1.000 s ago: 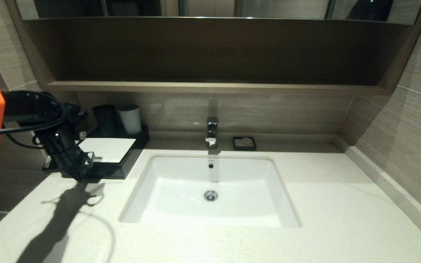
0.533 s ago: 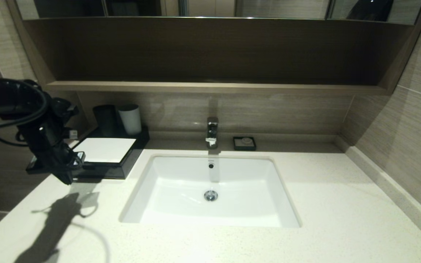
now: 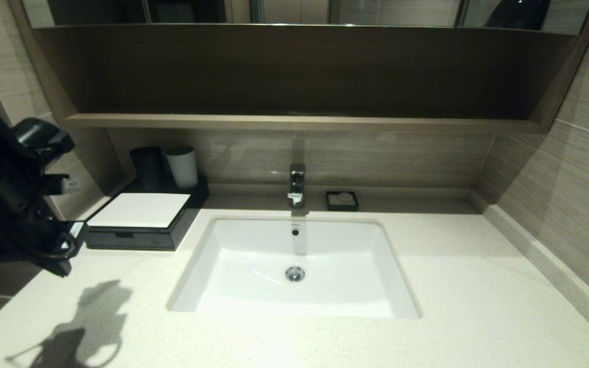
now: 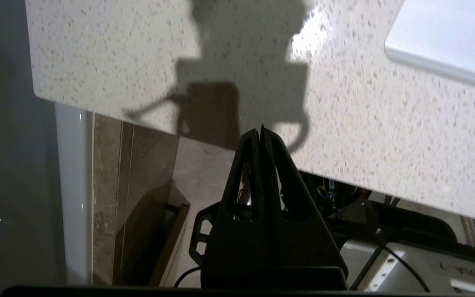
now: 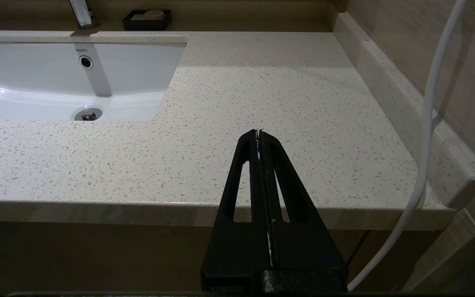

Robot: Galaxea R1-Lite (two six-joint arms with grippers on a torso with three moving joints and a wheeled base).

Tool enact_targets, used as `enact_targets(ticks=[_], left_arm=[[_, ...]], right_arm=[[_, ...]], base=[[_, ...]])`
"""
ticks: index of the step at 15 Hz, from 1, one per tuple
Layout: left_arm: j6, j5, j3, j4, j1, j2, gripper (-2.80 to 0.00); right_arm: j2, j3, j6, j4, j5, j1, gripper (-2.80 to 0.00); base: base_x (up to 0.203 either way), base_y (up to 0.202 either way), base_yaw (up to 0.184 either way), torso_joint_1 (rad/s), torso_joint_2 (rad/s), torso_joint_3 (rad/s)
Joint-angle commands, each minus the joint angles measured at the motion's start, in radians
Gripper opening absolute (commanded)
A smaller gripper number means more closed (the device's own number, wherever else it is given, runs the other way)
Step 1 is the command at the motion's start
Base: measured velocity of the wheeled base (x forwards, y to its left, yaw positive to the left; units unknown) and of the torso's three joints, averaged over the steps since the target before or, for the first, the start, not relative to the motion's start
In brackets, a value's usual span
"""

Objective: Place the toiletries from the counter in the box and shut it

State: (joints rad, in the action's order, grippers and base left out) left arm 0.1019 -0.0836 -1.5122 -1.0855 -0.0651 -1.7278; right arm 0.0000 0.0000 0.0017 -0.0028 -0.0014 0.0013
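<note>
Seemingly the task is at its last step or already done: no packets of toiletries show anywhere on the worktop (image 3: 468,286), and the box (image 3: 141,222) sits with its front drawer pushed flush, the notch pull facing the robot and the white top panel bare. Whether the toiletries really lie inside cannot be seen, since the drawer hides its contents.

The left end effector (image 3: 62,255) hangs at the left edge of the head view, above the front-left corner of the worktop, with its shadow cast on the stone below. In the left wrist view the left end effector (image 4: 260,132) has its two fingers pressed together with nothing between them, pointing down over the worktop's edge. The box stands just beside it toward the sink (image 3: 294,266) and a little further back, apart from the fingers and not touched by them.

The right end effector (image 5: 259,134) is parked low in front of the worktop's right part, fingers likewise pressed together and holding nothing; it does not appear in the head view.

By these pictures, what the next move calls for is small: a check that the drawer is fully home, and if so, bringing the left arm clear of the worktop's edge to rest. Should the drawer stand proud at all, a light push on its front with the closed fingertips would serve. The dark cup (image 3: 146,168) and white cup (image 3: 182,166) behind the box need no handling.
</note>
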Motion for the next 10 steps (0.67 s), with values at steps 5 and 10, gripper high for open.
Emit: enact_targets(ticks=[5, 10], left_arm=[[-0.012, 0.001, 0.332, 0.057, 0.079, 0.567, -2.8], [-0.038, -0.003, 0.68, 0.273, 0.09, 0.899, -2.8]], right_arm=[[-0.001, 0.002, 0.0, 0.0, 0.0, 0.0, -2.8], [-0.002, 0.002, 0.0, 0.0, 0.0, 0.0, -2.8]], base=[[0.0, 0.0, 0.0, 0.0, 0.0, 0.0], [0.0, 0.0, 0.0, 0.0, 0.0, 0.0]])
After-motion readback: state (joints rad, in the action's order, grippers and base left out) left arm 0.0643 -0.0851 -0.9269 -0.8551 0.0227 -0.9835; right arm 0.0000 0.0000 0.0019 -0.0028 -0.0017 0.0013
